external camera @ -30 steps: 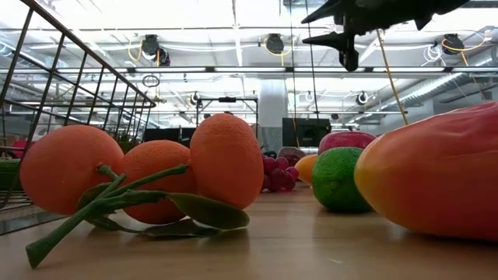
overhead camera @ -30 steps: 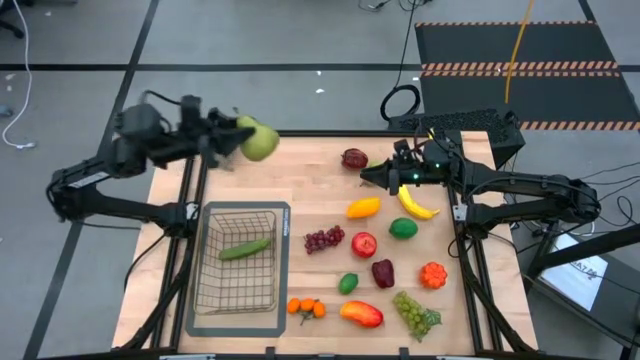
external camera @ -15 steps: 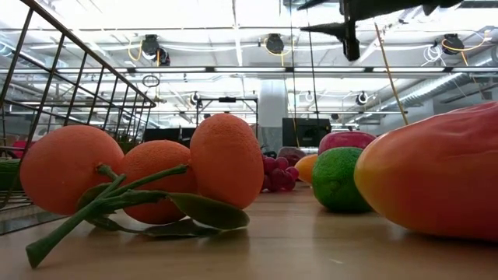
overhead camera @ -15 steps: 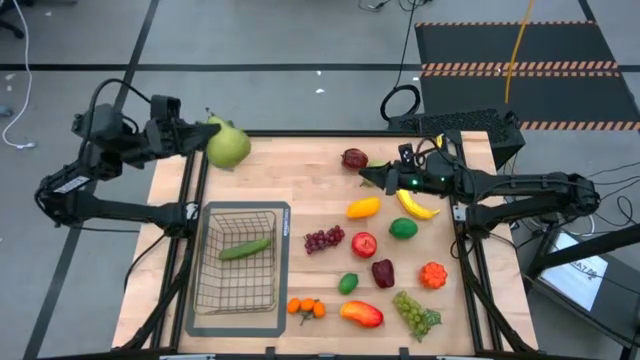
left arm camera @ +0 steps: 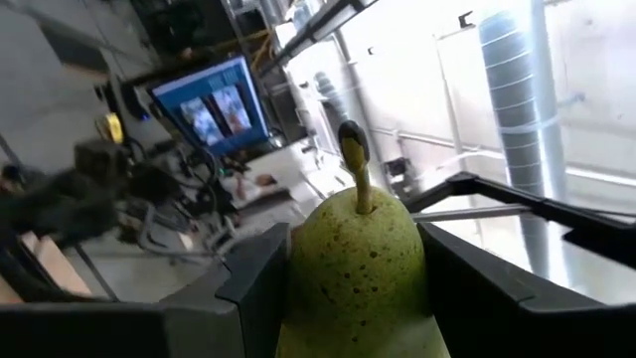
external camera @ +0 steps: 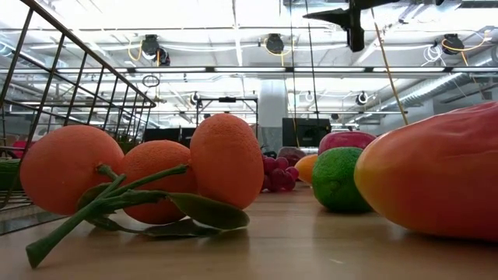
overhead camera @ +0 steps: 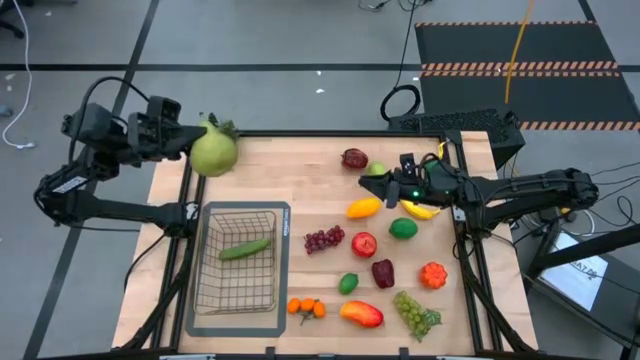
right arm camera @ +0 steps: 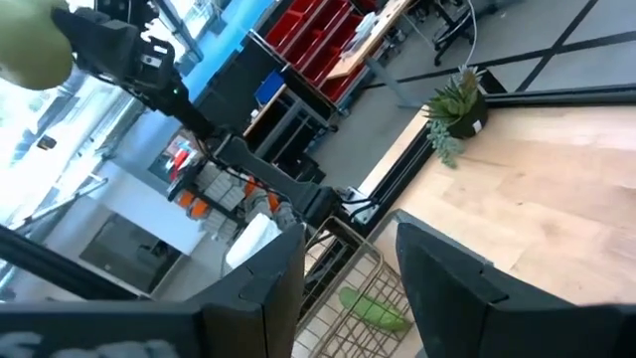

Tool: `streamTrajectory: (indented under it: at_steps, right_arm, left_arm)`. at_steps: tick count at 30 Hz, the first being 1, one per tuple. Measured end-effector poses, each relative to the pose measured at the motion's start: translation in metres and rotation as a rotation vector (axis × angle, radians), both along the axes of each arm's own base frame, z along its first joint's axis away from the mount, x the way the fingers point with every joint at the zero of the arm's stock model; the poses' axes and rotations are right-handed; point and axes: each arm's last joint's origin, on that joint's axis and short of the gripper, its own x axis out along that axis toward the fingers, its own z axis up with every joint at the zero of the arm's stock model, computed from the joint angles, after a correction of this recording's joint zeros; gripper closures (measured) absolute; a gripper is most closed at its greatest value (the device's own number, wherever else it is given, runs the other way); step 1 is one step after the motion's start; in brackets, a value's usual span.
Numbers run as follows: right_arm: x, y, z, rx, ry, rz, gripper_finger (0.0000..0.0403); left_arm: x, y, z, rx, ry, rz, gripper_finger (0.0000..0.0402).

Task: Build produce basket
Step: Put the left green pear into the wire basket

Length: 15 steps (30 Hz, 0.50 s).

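Gripping a green pear (overhead camera: 213, 153) in the left gripper (overhead camera: 190, 146), fingers (left arm camera: 253, 288) pressing on both sides of its body with the stem pointing away from the wrist. Holding it raised at the table's far left corner, probably to carry it clear of the wire sides before lowering it in. Sitting nearer than the pear and a little toward the table's middle, the basket (overhead camera: 237, 263) resting on a grey mat (overhead camera: 284, 226), so far containing only a cucumber (overhead camera: 245, 248). Lying apart from the gripper, not under it: needing a move toward the near edge to bring the pear above the mesh.

Hovering over the right half, the right gripper (overhead camera: 372, 179), fingers (right arm camera: 260, 283) parted with nothing between them. Pointing toward the far end of the loose fruit: a dark red fruit (overhead camera: 354, 158) just beyond it, a mango (overhead camera: 363, 207) and a banana (overhead camera: 417, 208) just nearer. Judging by that, likely lining up the next pick. Not touching any of them as far as the high view shows.

Waiting on the wood outside the basket: grapes (overhead camera: 323, 239), an apple (overhead camera: 364, 244), limes (overhead camera: 403, 228), oranges (overhead camera: 305, 308).
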Motion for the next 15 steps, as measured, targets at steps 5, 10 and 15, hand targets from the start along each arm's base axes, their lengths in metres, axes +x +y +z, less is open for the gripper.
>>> streamTrajectory:
  at_steps: [5,10,15]
  right_arm:
    - [0.0000,-0.0001,-0.0007,-0.080,0.028,0.008,0.0248]
    - [-0.0005,-0.0001,-0.0050,-0.147,0.089,0.018,0.0248]
    - [-0.0007,0.0027,-0.0099,-0.149,0.136,0.121,0.0248]
  left_arm:
    - [0.0007,-0.0001,-0.0005,-0.048,0.008,-0.025,0.0195]
    - [0.0015,0.0001,-0.0025,-0.051,0.029,-0.022,0.0195]
    - [0.0028,0.0006,-0.0054,-0.046,0.059,-0.007,0.0195]
